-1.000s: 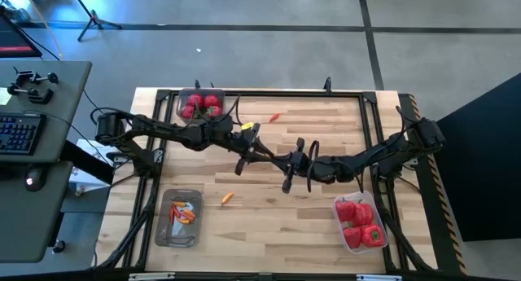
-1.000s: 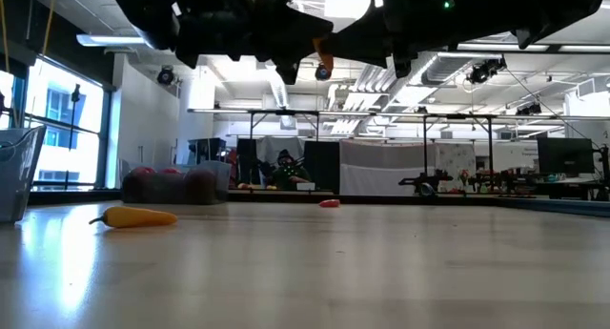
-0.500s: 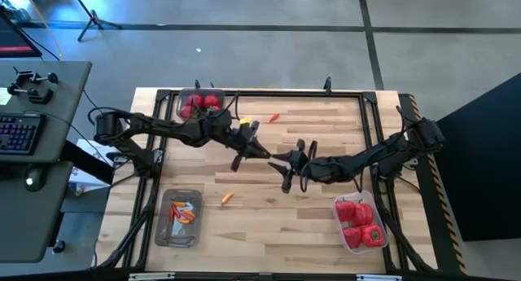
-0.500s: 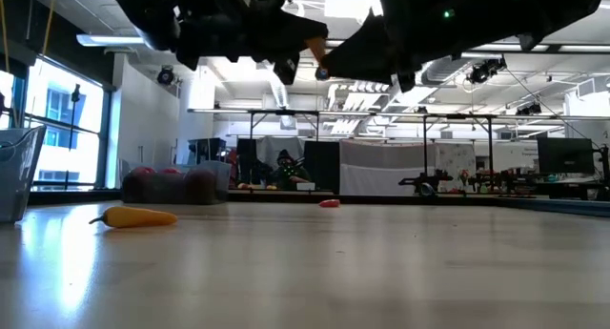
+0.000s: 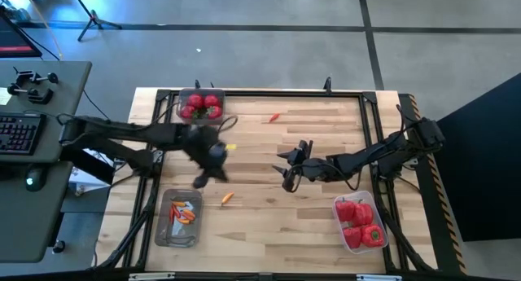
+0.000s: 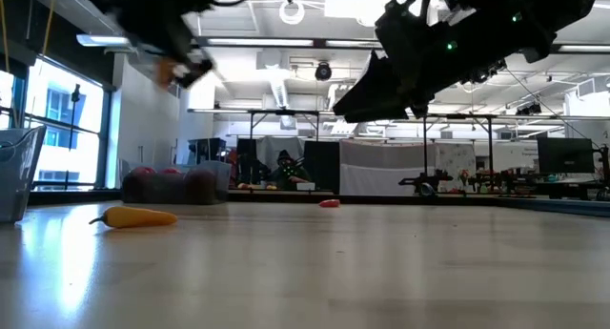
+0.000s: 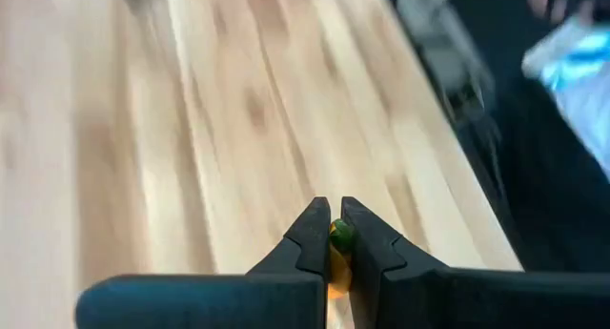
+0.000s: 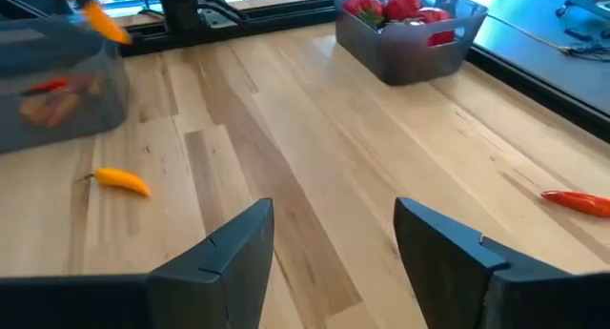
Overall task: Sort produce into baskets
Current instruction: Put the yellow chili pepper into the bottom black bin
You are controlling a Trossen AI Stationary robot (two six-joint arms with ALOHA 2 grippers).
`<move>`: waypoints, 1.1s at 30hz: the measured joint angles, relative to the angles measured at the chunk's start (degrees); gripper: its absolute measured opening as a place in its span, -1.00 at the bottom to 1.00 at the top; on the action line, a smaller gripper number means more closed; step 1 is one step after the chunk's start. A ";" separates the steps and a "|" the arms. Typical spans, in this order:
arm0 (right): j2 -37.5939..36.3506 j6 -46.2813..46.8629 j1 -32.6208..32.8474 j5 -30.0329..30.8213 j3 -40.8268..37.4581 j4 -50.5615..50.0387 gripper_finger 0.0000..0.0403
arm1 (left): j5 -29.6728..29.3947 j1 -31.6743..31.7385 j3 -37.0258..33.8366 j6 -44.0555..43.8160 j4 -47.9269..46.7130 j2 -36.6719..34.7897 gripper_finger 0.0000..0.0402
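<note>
- Swinging away from the table's middle, my left gripper [image 5: 213,153] has pulled back toward its own side, fingers clamped on a tiny slim orange pepper with a green tip [image 7: 338,245].
- My right gripper [image 5: 286,169] hangs above mid-table, fingers spread apart, nothing between them.
- 1 slim orange pepper [image 5: 227,197] lies on the wooden table [image 5: 269,224] just below the left gripper, beside the clear plastic tub of small orange and red pieces [image 5: 181,217].
- 1 small red piece [image 5: 274,116] lies near the far edge.
</note>
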 joint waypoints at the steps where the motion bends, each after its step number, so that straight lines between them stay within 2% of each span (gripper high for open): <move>1: 0.00 -0.08 -0.26 -0.32 0.00 -0.01 0.03 | -1.79 -1.90 0.00 -1.28 -4.60 -1.66 -1.00; 4: 0.00 -0.12 -1.30 -2.64 0.00 0.00 0.03 | -7.07 -8.24 -0.13 -7.71 -15.82 -6.17 -1.00; 6: 0.00 0.10 -2.09 -4.59 0.00 -0.05 0.03 | -9.13 -12.82 -1.58 -14.20 -18.34 -9.02 -1.00; 9: 0.00 0.28 -3.34 -8.48 0.00 -0.26 0.03 | -9.42 -20.26 -6.41 -25.23 -18.42 -13.00 -1.00; 12: 0.00 0.28 -4.22 -9.89 -0.02 -0.42 0.03 | -10.83 -27.47 -11.60 -35.22 -16.25 -15.75 -1.00; 16: 0.00 0.28 -5.19 -9.99 -0.02 -0.42 0.03 | -15.23 -34.66 -16.29 -42.91 -12.14 -17.48 -1.00; 19: 0.00 0.37 -6.17 -10.03 0.17 -1.13 0.03 | -17.40 -37.78 -18.43 -45.80 -11.05 -17.41 -1.00; 24: 0.00 -1.50 -8.12 -12.01 3.02 -8.12 0.04 | -16.86 -40.35 -20.46 -46.75 -11.27 -16.53 -0.92; 30: 0.00 -2.61 -12.27 -15.13 7.32 -18.48 0.04 | -15.71 -41.00 -20.46 -48.42 -10.68 -16.04 -0.65; 33: 0.00 -3.31 -15.14 -18.55 9.58 -23.23 0.04 | -15.04 -41.00 -20.46 -49.97 -10.09 -16.11 -0.48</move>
